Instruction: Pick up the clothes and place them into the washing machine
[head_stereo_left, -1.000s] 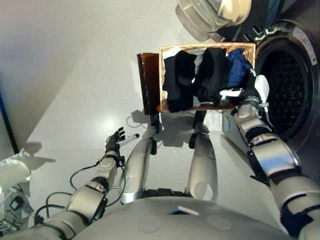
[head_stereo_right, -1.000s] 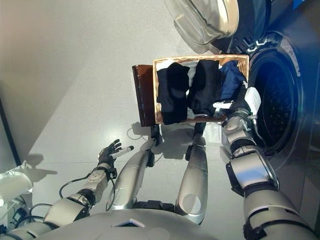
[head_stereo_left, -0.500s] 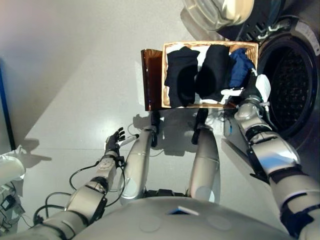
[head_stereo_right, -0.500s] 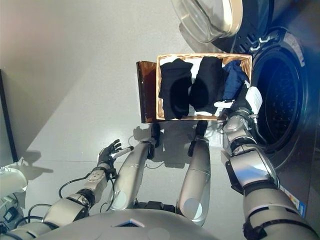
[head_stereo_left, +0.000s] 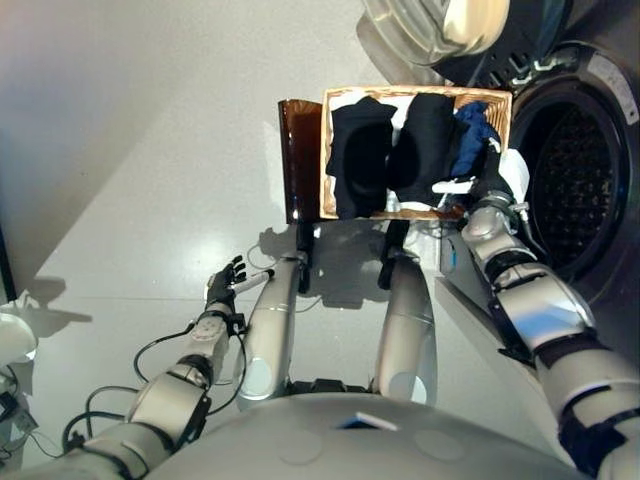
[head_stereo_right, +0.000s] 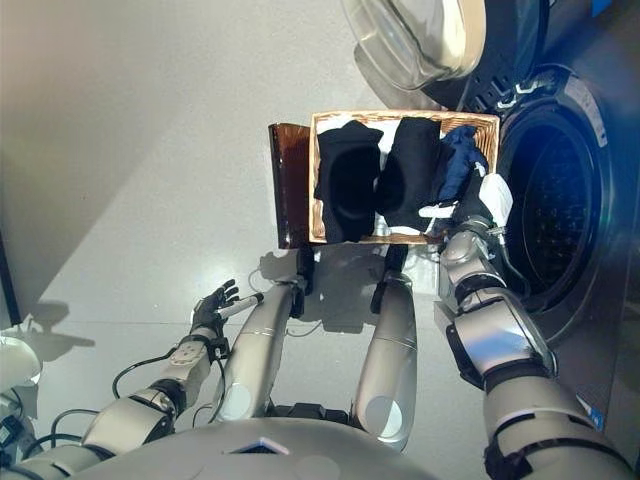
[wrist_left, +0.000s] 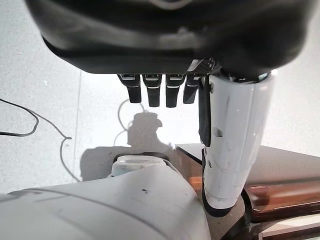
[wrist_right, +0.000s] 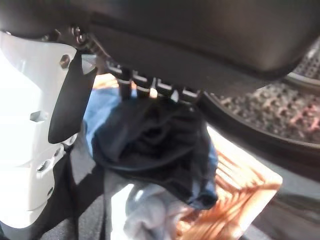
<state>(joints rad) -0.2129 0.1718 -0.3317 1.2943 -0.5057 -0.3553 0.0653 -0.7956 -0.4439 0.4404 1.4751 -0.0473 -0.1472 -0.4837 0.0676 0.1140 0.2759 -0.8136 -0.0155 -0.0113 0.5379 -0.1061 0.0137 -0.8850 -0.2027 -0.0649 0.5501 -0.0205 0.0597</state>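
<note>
Right hand (wrist_right: 45, 115) over clothes (head_stereo_left: 400, 150) in basket (head_stereo_left: 420, 93)

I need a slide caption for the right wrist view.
Right robot hand over dark blue garment in wicker basket, beside washing machine drum.

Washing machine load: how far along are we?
Done: nothing visible in the washing machine drum; its door stands open. In hand: the right hand has its fingers on the blue garment in the wicker basket. Left: the black clothes. Left hand idle, open.
</note>
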